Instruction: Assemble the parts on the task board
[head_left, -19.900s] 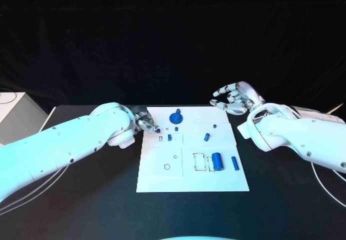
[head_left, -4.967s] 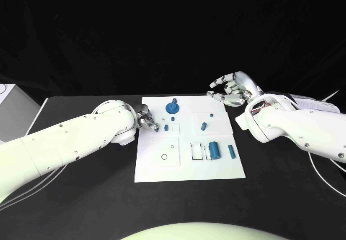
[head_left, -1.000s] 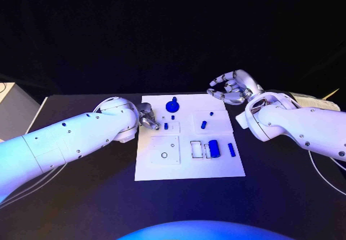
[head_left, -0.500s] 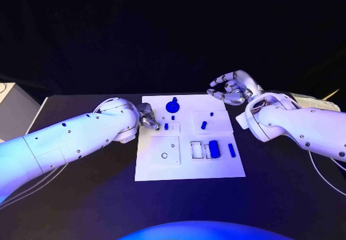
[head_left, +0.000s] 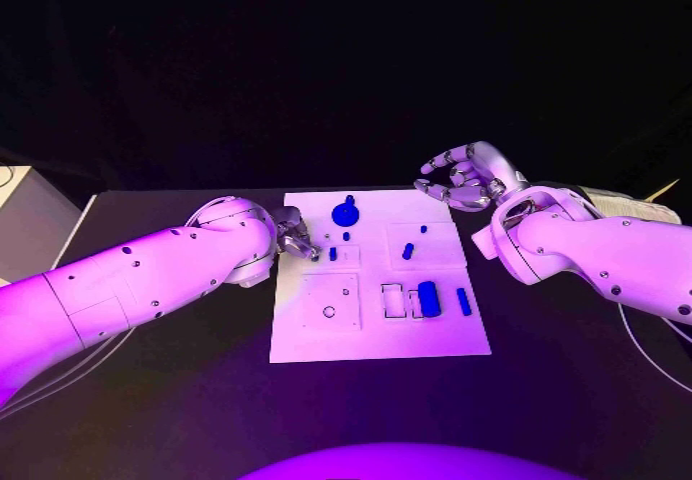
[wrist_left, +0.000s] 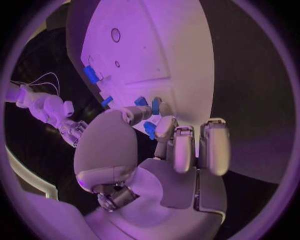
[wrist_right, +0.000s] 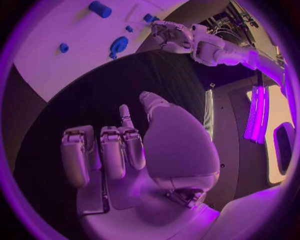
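While my left hand (head_left: 296, 240) pinches a small blue piece (wrist_left: 150, 129) at the board (head_left: 378, 335), seating it needs alignment; my right hand (head_left: 464, 180) hovers empty, fingers curled.

The board's (head_left: 378, 330) lower centre is bare, open from the frame's bottom. At its upper left edge the left hand (head_left: 296, 238) crowds the small parts (head_left: 332, 253). The right hand (head_left: 464, 178) hangs past the upper right corner.

left hand (head_left: 296, 238) fingers curled; right hand (head_left: 464, 178) raised, loosely open.
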